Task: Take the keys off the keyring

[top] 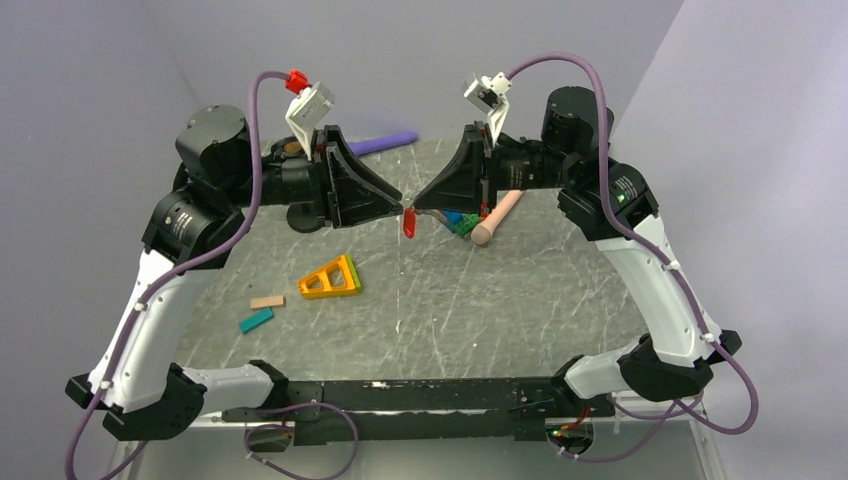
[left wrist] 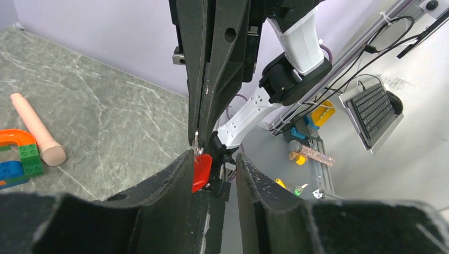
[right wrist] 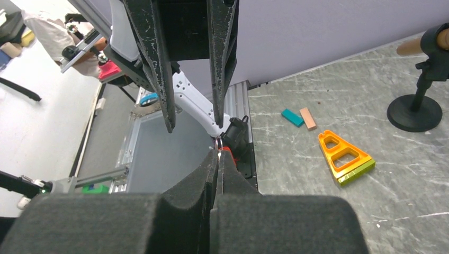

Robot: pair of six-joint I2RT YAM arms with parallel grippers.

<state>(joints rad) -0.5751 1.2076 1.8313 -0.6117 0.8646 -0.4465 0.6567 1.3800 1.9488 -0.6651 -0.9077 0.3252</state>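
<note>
A: Check position of keys [left wrist: 201,172] relative to left claw [left wrist: 213,156].
B: Between parted jaws, close against one finger's inner face; long axis hanging downward. Small glossy red oval, plastic-looking. Not clamped.
A: Right claw [right wrist: 217,156]?
B: Pinched shut on thin metal keyring [left wrist: 197,142], tip to tip with left claw, above grey marbled desk [top: 480,300].
A: Nearer arm?
B: Left. Judged ready: close, then pull away.

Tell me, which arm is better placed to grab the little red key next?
Left. The left tool stands open with the key between its fingers, so it likely only needs to close. The right tool is shut on the ring above the key, busy holding it up.
</note>
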